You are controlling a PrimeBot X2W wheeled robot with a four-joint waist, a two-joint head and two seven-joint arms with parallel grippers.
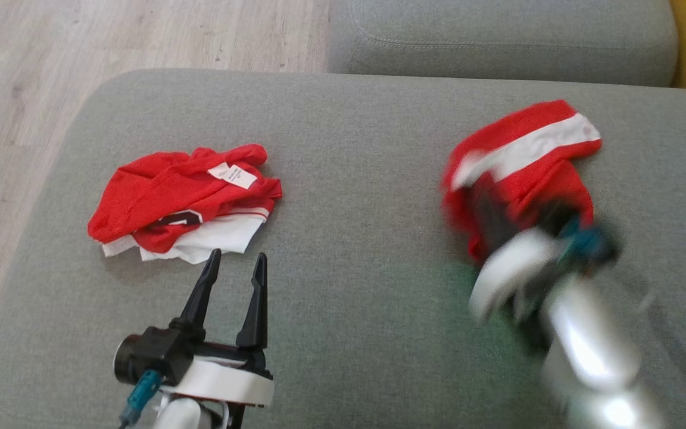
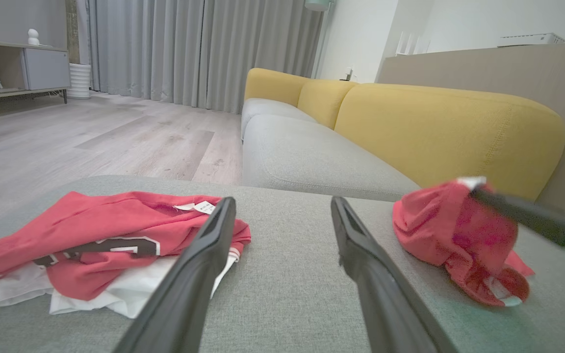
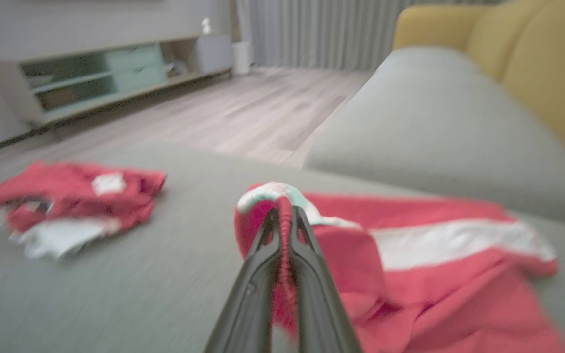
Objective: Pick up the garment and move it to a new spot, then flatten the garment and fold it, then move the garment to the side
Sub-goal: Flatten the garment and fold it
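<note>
R gripper pinches a fold of the red-white garment, right of frame, prob. to lift and carry it; view's blurred. L gripper spread, empty, by folded pile, lower left.

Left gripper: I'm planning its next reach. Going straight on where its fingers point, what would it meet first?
Probably the right edge of the folded red-and-white garment, just beyond the open left gripper; its height over the grey cushion is unclear.
</note>
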